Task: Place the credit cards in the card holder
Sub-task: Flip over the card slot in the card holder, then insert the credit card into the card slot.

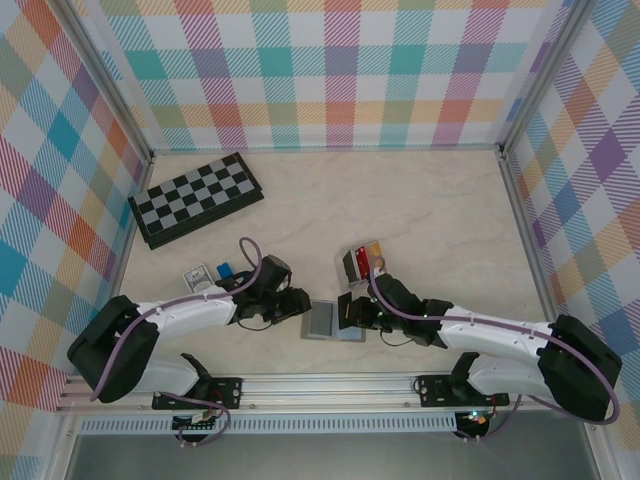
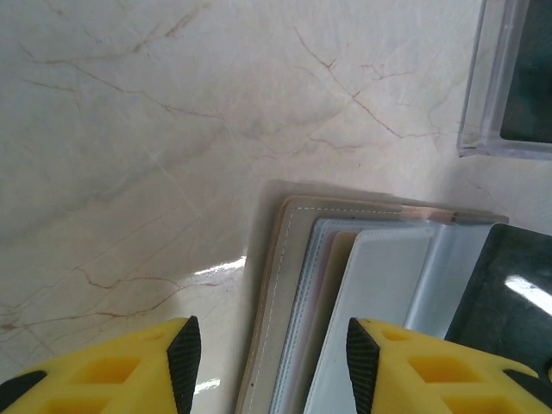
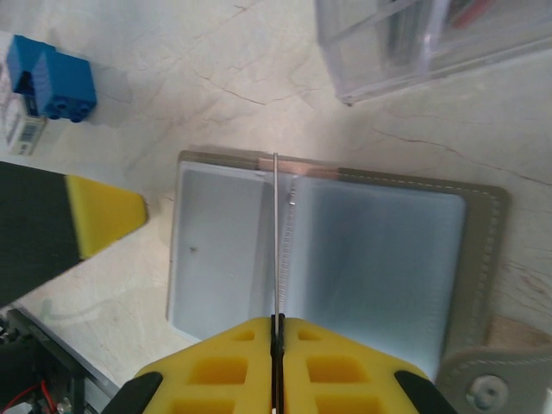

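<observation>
The grey card holder (image 1: 328, 324) lies open on the table between my two grippers, its pale clear pockets (image 3: 379, 259) facing up. My right gripper (image 3: 276, 323) is shut on one thin credit card (image 3: 275, 233), seen edge-on, standing over the holder's middle fold. In the top view that card (image 1: 345, 310) looks dark. My left gripper (image 2: 272, 362) hangs open over the holder's stitched left edge (image 2: 276, 302), touching nothing. More credit cards (image 1: 364, 260), red and orange among them, stand in a clear case just behind the holder.
A black-and-grey chequered board (image 1: 200, 198) lies at the back left. Small blue blocks (image 3: 52, 78) and a small pale box (image 1: 198, 277) sit left of the holder. The clear case (image 3: 414, 43) stands close behind it. Metal rails edge the table.
</observation>
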You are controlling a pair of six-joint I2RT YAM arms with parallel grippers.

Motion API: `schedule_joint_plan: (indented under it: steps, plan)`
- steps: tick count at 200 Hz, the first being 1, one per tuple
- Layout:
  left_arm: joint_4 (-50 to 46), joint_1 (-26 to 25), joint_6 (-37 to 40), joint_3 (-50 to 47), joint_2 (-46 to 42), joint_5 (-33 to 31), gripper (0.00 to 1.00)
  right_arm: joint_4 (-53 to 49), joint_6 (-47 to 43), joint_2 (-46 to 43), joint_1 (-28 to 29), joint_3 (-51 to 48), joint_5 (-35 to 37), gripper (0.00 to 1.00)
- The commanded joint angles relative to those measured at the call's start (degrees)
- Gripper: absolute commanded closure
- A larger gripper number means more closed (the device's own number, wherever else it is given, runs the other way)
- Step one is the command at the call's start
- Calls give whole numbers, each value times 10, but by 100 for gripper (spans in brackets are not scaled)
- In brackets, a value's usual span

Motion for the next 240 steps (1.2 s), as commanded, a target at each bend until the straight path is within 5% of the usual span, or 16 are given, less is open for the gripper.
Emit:
schedule_joint_plan:
  steps: [1, 133, 240]
  plan:
    - [12, -6, 8, 3, 15, 21, 50, 71, 36, 18, 24, -12, 40, 91]
    - [23, -26, 16, 9, 65, 40, 52, 155, 86, 31, 50, -57, 45, 90]
    - [34, -33, 12, 11, 87, 37, 61, 120, 131, 69, 49, -48, 36, 90]
